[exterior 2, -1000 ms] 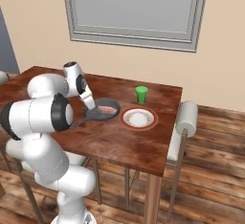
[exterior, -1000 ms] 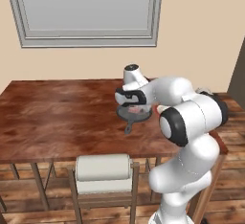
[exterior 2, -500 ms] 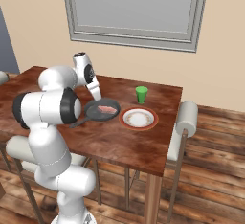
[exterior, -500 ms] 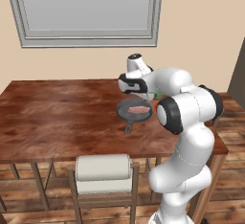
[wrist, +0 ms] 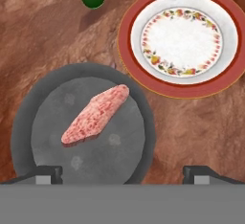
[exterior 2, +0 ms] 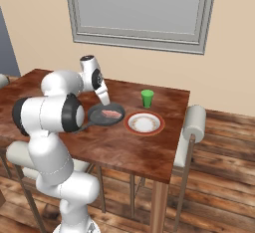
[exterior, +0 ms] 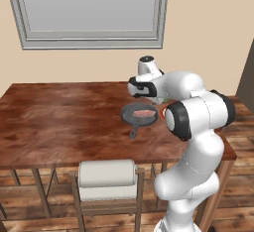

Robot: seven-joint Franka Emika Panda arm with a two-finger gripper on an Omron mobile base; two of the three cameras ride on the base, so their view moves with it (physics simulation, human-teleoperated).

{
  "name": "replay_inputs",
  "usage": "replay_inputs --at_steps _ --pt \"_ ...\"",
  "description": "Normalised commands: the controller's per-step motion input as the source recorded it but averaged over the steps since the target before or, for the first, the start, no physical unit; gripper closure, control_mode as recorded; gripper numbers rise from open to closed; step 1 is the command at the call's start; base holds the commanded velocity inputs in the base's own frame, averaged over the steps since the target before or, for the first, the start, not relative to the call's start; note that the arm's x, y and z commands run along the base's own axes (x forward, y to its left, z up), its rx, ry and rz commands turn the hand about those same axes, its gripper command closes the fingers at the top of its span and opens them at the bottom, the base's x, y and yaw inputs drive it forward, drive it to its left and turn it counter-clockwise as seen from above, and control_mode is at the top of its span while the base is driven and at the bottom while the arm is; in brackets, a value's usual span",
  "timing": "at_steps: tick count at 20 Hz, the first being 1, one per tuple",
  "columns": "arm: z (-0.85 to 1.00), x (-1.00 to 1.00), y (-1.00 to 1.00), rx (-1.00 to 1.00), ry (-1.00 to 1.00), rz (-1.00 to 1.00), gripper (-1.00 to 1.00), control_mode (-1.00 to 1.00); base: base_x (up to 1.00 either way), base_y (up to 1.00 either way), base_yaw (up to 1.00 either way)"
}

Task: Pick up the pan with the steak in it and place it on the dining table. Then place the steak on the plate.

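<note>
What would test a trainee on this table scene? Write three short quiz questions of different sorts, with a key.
1. True or false: the small dark grey round pan rests on the reddish-brown wooden dining table.
2. Multiple choice: where does the pinkish-red oblong steak lie? A) on the plate B) in the pan C) on the bare table
3. Fill in: the open fingers hover above the ____, holding nothing.

Key:
1. True; the pan sits beside the round plate with the red-orange rim, apart from it.
2. B
3. pan
</note>
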Motion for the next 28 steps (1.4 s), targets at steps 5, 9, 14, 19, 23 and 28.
replay_inputs --at_steps 5,9,14,19,23,28 --pt "0.0 0.1 -0.1 0.05 0.0 0.0 -1.0 -1.0 0.0 0.0 0.0" --pt "0.0 0.32 -0.04 0.08 0.0 0.0 -1.0 -1.0 0.0 0.0 0.0" --pt "-0.02 0.4 -0.04 0.09 0.03 0.0 -1.0 -1.0 0.0 0.0 0.0" --pt "-0.07 0.37 0.0 0.06 0.01 0.0 -1.0 -1.0 0.0 0.0 0.0" --pt "-0.03 0.04 0.0 0.0 0.0 0.0 -1.0 -1.0 0.0 0.0 0.0" --pt "-0.13 -0.01 0.0 0.0 0.02 0.0 -1.0 -1.0 0.0 0.0 0.0"
